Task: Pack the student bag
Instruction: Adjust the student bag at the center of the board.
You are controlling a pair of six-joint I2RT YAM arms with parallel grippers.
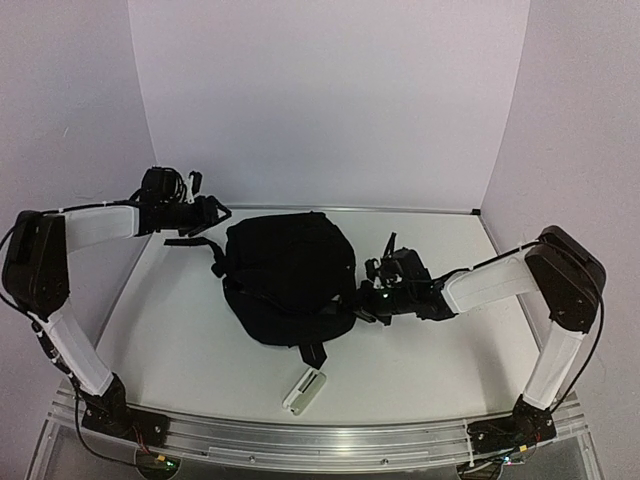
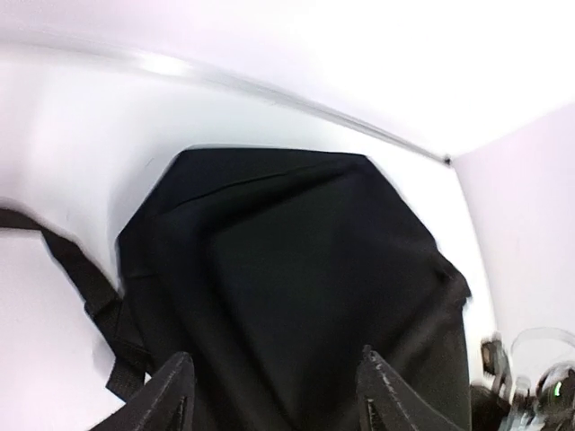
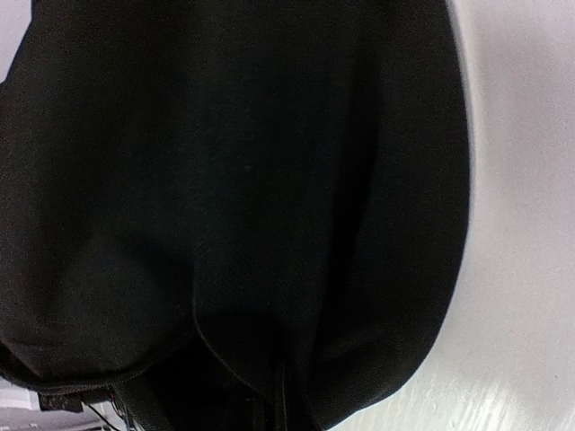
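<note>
The student bag [image 1: 290, 275] is a big black backpack lying in the middle of the table; it fills the left wrist view [image 2: 287, 269] and the right wrist view [image 3: 234, 180]. My left gripper [image 1: 215, 212] hovers at the bag's far left corner, apart from it. Its jaws are open [image 2: 274, 386] with only the bag's top showing beyond them. My right gripper [image 1: 368, 293] is pressed against the bag's right edge. Its fingers are hidden in the black fabric, whose folds run together at the bottom of the right wrist view.
A small white rectangular case [image 1: 305, 390] lies near the front edge, just below the bag. A black strap [image 1: 190, 242] trails from the bag's left side, also seen as a strap [image 2: 81, 269] on the white table [image 1: 180, 340]. White walls enclose the back and sides.
</note>
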